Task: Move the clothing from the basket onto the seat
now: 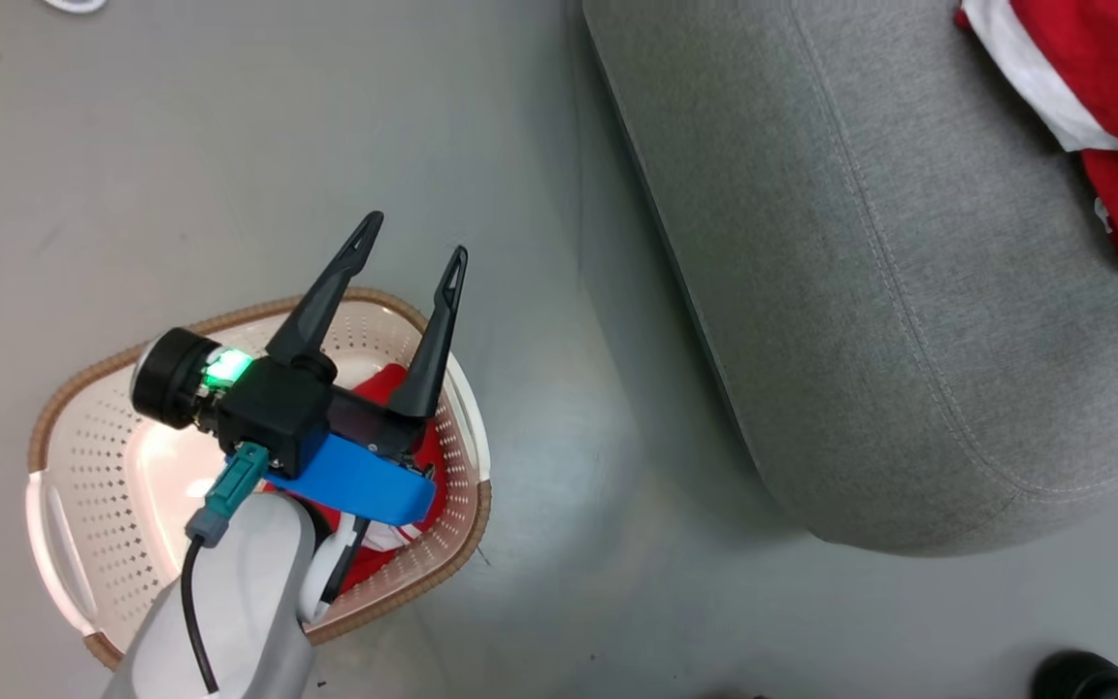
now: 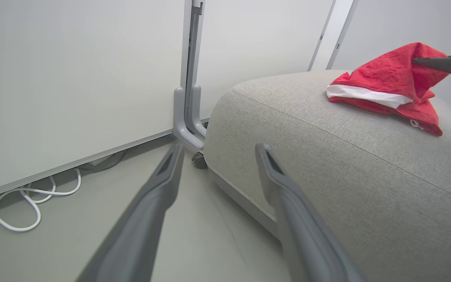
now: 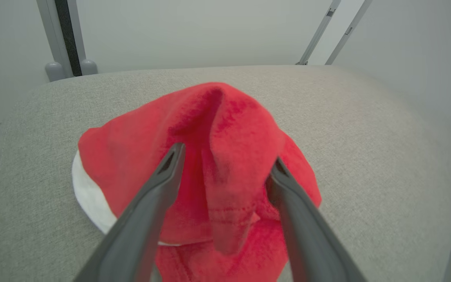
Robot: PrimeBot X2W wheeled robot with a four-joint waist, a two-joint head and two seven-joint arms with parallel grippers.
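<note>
First garment point(image 3: 225, 117) lies on the seat point(image 1: 860, 291); second garment point(image 1: 382, 382) sits in the basket point(image 1: 64, 408).
Right gripper point(image 3: 225, 154) is wide open around the first; left gripper point(image 1: 415, 236), wide too, should dip by the basket's right rim and pinch.

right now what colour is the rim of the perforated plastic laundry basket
Brown, woven-look, on the cream-white perforated plastic basket; head view shows it best.
</note>
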